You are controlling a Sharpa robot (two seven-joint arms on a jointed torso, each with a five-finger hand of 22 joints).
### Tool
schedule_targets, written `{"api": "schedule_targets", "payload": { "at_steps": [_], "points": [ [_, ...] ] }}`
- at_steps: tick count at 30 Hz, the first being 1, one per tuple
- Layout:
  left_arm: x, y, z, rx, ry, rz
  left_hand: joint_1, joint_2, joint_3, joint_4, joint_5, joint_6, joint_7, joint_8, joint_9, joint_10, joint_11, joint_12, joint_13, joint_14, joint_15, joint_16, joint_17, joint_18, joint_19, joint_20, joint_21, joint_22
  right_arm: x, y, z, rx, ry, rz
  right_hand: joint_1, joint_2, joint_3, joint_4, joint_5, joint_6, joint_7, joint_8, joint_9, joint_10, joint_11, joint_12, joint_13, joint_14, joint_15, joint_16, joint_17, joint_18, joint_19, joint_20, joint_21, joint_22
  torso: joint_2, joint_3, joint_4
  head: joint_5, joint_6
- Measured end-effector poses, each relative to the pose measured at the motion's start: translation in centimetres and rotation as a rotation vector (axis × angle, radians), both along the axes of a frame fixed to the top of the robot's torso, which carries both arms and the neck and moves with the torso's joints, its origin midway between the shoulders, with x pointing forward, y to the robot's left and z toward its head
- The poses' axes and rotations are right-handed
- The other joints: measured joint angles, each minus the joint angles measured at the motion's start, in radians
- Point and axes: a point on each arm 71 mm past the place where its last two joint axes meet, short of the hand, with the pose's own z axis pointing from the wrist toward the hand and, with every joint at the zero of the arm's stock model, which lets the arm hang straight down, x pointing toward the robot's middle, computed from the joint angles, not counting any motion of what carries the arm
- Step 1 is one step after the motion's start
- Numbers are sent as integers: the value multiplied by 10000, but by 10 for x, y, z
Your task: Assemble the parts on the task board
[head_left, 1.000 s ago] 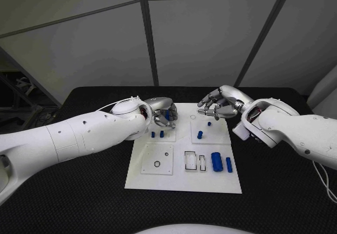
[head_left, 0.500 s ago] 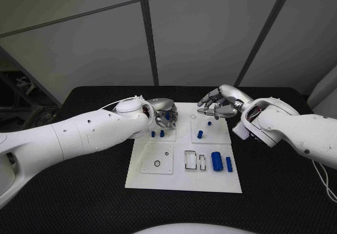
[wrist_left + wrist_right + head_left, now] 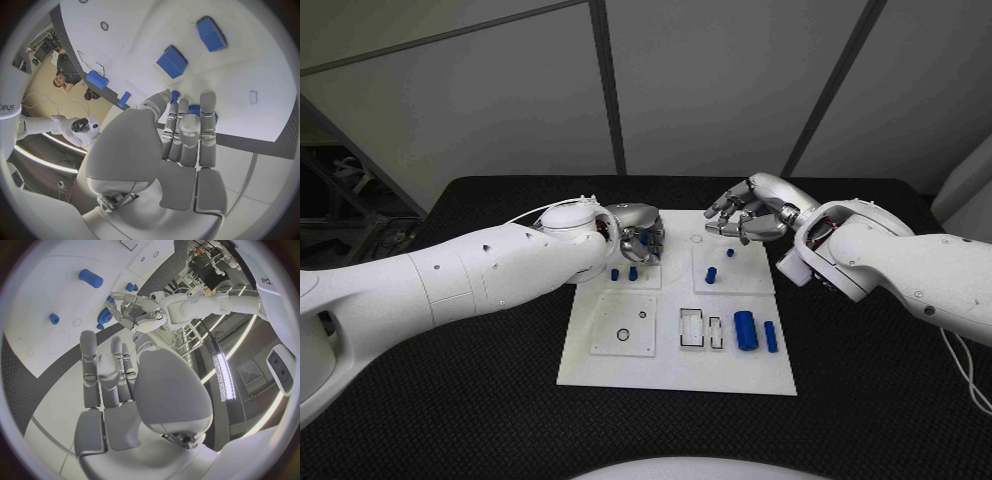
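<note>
The board (image 3: 678,375) lies in the middle of the table (image 3: 473,420), and both robot hands hover over its far end. The left robot hand (image 3: 639,238) sits at the far left corner, fingers curled down and inward; in the left wrist view a small blue part (image 3: 199,111) shows at its fingertips (image 3: 208,98), so it seems to pinch that piece, though the grip itself is partly hidden. Just nearer the robot than this hand, two short blue pegs (image 3: 625,273) stand in the left far block, close under the fingers. That is the relation the next move likely turns on: the seats lie directly toward the robot from the left hand, a short way down and in, and the pegs stand upright, so a held part would go in vertically. The right robot hand (image 3: 747,218) hangs over the far right corner with fingers loosely bent and apart, holding nothing that can be seen; a blue peg (image 3: 711,276) and a smaller one (image 3: 730,253) stand just on the near side of it. Two blue cylinders (image 3: 756,332) lie flat at the near right, long axes running toward the robot, well apart from both hands but on the right arm's side.
</note>
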Motion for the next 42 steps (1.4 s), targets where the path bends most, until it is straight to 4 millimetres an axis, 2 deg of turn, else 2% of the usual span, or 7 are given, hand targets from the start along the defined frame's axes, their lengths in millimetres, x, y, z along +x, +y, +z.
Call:
{"api": "schedule_targets", "payload": {
  "at_steps": [9,11,16,18,22,23,42],
  "points": [
    [1,0,-1,103,113,-43,76,75,750,-275,-82,215,36,-290,-153,379,24,-523,-298,165,-22,229,184,-17,235,-16,755,610,0,1,0,5,-1,21,0,0,0,0,89,0,0,0,1,37,-38,-46,-45,0,0,0,-8,2,0,0,-38,0,0,0,0,0,-16],
    [1,0,-1,118,126,-43,75,75,915,-336,-124,251,70,-402,-187,477,21,-666,-370,177,-35,229,183,-546,283,-31,894,733,0,1,0,4,-2,21,0,0,15,-15,120,0,0,0,1,74,-1,-51,-56,0,0,0,-15,0,0,0,-38,1,-1,1,0,0,-16],
    [2,0,-1,145,155,-55,-5,-5,1283,-510,-126,411,90,-664,-243,691,57,-1066,-506,213,1,269,104,-531,283,-31,1090,966,0,1,0,3,-2,22,0,0,56,2,213,0,0,0,1,108,-38,-114,-107,0,0,0,-19,1,1,0,-39,1,-6,2,-1,0,-19],
    [2,0,-1,147,161,-63,-5,-5,1388,-588,-126,411,90,-738,-258,762,58,-1213,-524,232,20,269,95,-75,282,-31,1167,1052,0,1,0,3,-2,23,0,0,56,3,236,0,0,0,1,108,-38,-114,-118,0,0,0,-19,2,0,0,-39,1,-8,3,-1,-7,-19],
    [2,0,-1,124,168,-83,-5,-5,1553,-698,-144,482,161,-834,-265,851,73,-1375,-529,284,3,344,121,-107,317,4,1320,1184,0,1,0,2,-2,24,0,0,56,3,263,0,0,0,1,108,-38,-114,-140,0,0,-38,-27,1,0,0,-38,1,-12,5,-1,-15,-4],
    [2,0,-1,114,169,-91,-5,-5,1591,-735,-144,526,159,-864,-266,890,112,-1432,-529,304,22,344,145,-477,317,4,1360,1220,0,1,0,2,-2,24,0,0,56,2,304,0,0,0,1,108,-38,-114,-140,0,0,-38,-27,0,1,0,-38,1,-14,5,-1,-16,4],
    [-3,16,17,-578,-316,28,-97,-98,1736,-826,-144,718,182,-979,-276,1101,74,-1667,-534,428,-1,461,319,-471,460,3,1590,1435,1,0,0,-11,-7,-7,0,0,81,-22,362,0,0,0,2,180,-38,-160,-180,1,0,-38,-27,1,1,0,-38,2,-18,-9,22,32,140]
  ]
}}
